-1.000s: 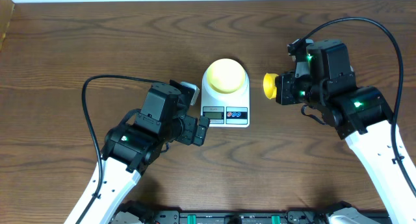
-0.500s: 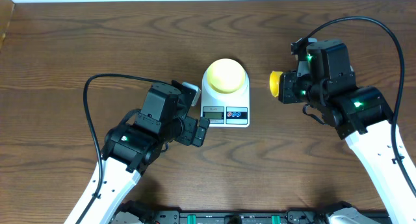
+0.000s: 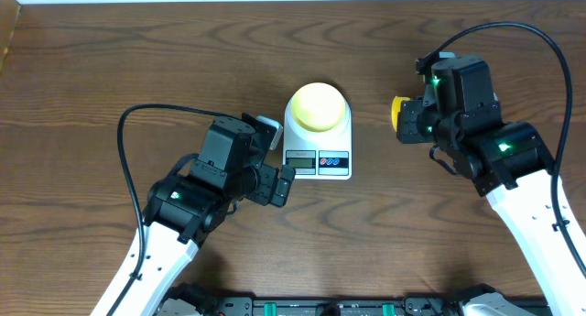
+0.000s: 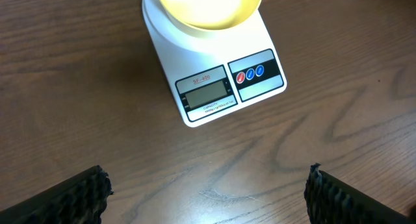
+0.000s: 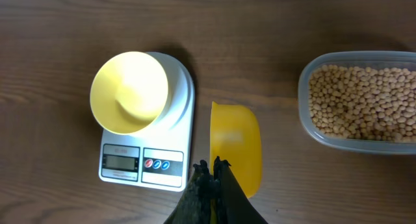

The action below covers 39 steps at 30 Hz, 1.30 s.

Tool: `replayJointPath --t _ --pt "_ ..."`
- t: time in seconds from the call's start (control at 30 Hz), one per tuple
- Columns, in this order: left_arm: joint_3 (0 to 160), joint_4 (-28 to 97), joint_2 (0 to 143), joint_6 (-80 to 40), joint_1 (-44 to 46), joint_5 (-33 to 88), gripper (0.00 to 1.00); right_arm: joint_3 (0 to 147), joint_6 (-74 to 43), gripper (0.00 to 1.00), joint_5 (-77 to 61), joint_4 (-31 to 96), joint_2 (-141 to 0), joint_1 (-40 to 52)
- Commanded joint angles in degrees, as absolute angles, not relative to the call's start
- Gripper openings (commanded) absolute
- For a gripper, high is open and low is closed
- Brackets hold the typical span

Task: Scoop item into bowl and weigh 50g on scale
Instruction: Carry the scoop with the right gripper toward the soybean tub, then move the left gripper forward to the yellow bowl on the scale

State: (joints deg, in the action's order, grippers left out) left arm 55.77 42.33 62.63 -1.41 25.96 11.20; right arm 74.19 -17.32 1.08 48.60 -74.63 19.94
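Our right gripper (image 5: 213,169) is clamped tight on a yellow scoop (image 5: 235,143), which hangs between the scale (image 5: 181,87) and a clear tub (image 5: 301,94) holding the beans (image 5: 361,100). The bowl (image 5: 129,91) sits on the scale. Our left gripper (image 4: 208,191) gapes wide, holding nothing, near the scale's front.
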Motion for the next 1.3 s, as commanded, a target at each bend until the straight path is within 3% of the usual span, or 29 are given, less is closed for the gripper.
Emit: replayJointPath --t 0.0,0.37,0.67,1.27 --pt "55.51 42.61 62.48 -0.45 25.67 10.41 0.98 75.33 -16.67 0.01 2.94 48.64 -74.59 19.79" --pt "55.51 43.75 64.86 2.07 26.11 10.28 0.98 75.33 -16.69 0.01 5.04 48.18 -74.59 19.03" --pt "55.51 43.64 74.13 2.94 31.75 0.64 0.98 75.33 -16.69 0.01 4.73 48.21 -74.59 16.51" --pt "55.51 34.46 85.82 -7.92 40.18 -10.35 0.98 75.33 -16.71 0.01 3.92 48.18 -74.59 16.16"
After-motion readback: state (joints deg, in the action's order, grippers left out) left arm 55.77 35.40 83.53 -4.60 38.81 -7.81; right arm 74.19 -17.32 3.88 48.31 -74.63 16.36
